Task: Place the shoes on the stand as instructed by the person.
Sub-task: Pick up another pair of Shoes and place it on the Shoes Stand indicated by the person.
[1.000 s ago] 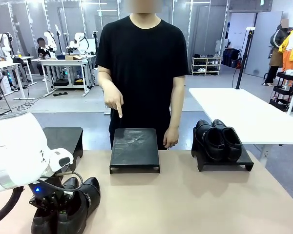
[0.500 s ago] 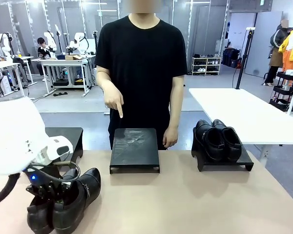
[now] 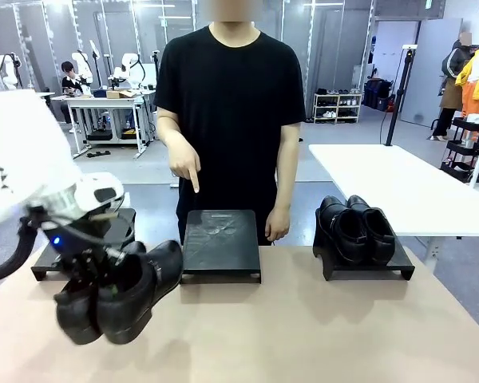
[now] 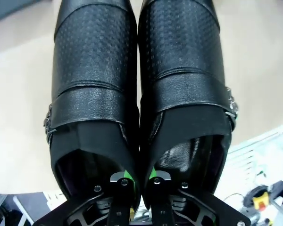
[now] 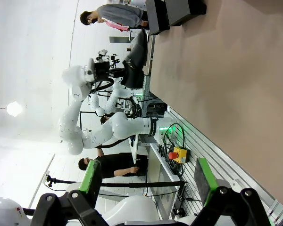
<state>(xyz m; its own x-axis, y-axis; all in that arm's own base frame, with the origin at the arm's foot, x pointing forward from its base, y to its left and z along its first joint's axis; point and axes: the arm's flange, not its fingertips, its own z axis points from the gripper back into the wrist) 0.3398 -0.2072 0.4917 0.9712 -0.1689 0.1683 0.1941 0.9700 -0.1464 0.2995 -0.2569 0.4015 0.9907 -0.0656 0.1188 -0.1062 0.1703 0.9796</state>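
**Holding one pair of shoes clear of the worktop**

Shows the left hand (image 3: 94, 267) at the lower left of the front view, closed tight on a pair of shoes (image 3: 120, 299). Grips the two adjoining inner walls together, one finger down inside each shoe, as seen at the bottom centre of the left wrist view. Carries the pair side by side and touching, tilted with the rounded toes hanging low, above the worktop (image 3: 303, 327) and not resting on it. Reveals, from the wrist, perforated leather across the fronts, a strap over each instep and a small metal buckle at each outer side.

Places three black stands along the far edge of the worktop. Puts the left stand (image 3: 41, 265) just behind the held pair, partly hidden by the arm. Leaves the middle stand (image 3: 221, 239) at the centre of the frame with a bare top. Sets a second pair (image 3: 355, 227) of black shoes side by side on the right stand (image 3: 367, 270), right of centre.

Shows the person (image 3: 231, 104) in a black T-shirt behind the middle stand. Has one pointing hand (image 3: 184, 163) with the index finger aimed down, above the far edge of the middle stand. Lets the other arm (image 3: 287, 159) hang at the side.

Shows the right hand (image 5: 147, 183) at the bottom of its wrist view, green pads (image 5: 92, 181) spread wide with nothing between them.
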